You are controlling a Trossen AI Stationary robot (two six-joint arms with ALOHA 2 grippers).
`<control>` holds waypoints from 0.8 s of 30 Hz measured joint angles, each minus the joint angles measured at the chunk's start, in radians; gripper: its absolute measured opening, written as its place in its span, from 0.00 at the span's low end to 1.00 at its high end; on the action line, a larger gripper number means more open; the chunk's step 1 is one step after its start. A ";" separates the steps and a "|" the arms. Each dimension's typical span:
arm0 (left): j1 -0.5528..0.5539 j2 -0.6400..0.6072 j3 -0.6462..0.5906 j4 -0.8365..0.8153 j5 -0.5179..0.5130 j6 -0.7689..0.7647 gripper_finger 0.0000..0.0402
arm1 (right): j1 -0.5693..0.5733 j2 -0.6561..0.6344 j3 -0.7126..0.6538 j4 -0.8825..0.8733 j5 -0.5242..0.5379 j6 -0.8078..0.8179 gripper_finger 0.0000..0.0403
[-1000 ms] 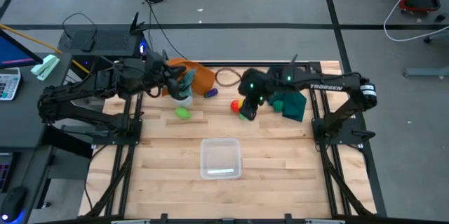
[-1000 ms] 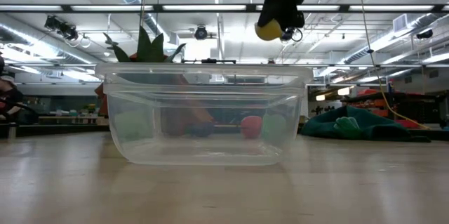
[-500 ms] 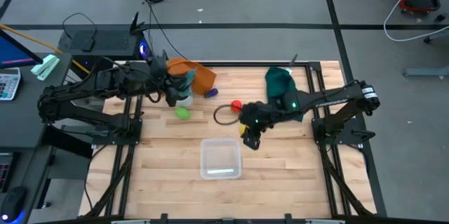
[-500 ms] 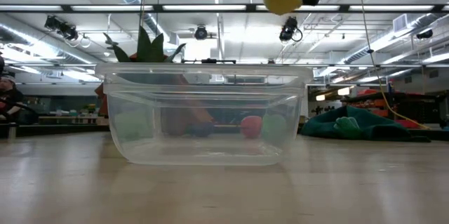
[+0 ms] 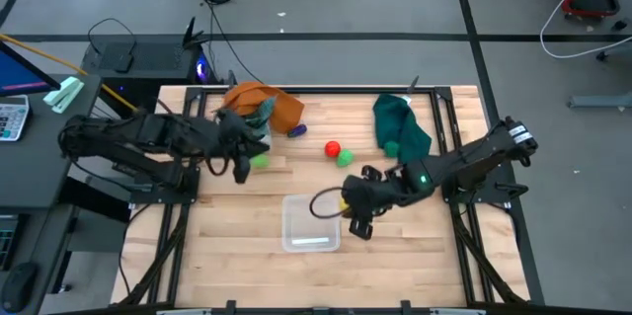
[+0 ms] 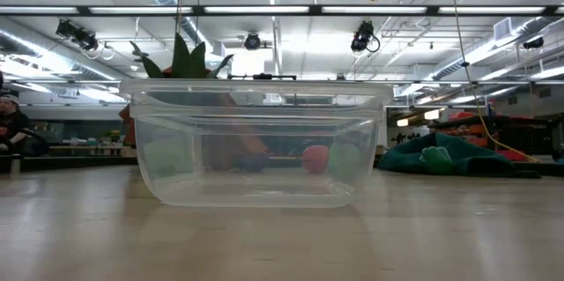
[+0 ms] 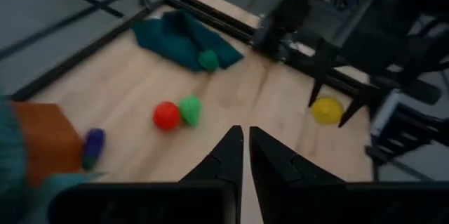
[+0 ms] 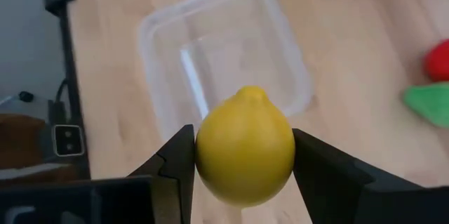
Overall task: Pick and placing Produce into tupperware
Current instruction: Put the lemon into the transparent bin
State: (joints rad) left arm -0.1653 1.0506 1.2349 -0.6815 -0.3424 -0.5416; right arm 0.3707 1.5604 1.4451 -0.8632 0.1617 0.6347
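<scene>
Yellow lemon [image 8: 244, 146] clamped in right gripper [image 8: 242, 155] beside clear tupperware [image 8: 284, 38]

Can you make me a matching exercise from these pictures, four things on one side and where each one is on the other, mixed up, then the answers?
Things:
1. lemon
2. tupperware
3. purple piece
4. dark green cloth

Places:
A. on the table's far right part
B. held in the right claw, above the table
C. beside the orange cloth
D. on the table near its front edge, nothing in it

Pairs: 1-B, 2-D, 3-C, 4-A
</scene>
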 joint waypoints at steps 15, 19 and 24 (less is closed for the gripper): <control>-0.203 0.243 -0.001 -0.114 0.062 -0.163 0.07 | 0.052 0.103 -0.125 0.338 0.032 0.014 0.38; -0.244 0.269 -0.001 -0.193 0.015 -0.184 0.07 | 0.015 0.160 -0.125 0.359 0.031 0.008 0.38; -0.290 0.254 -0.001 -0.296 -0.051 -0.212 0.05 | -0.052 0.221 -0.125 0.406 0.024 -0.003 0.38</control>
State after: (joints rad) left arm -0.4550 1.3043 1.2339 -0.9772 -0.3937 -0.7534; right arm 0.3189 1.7816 1.3197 -0.4573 0.1859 0.6318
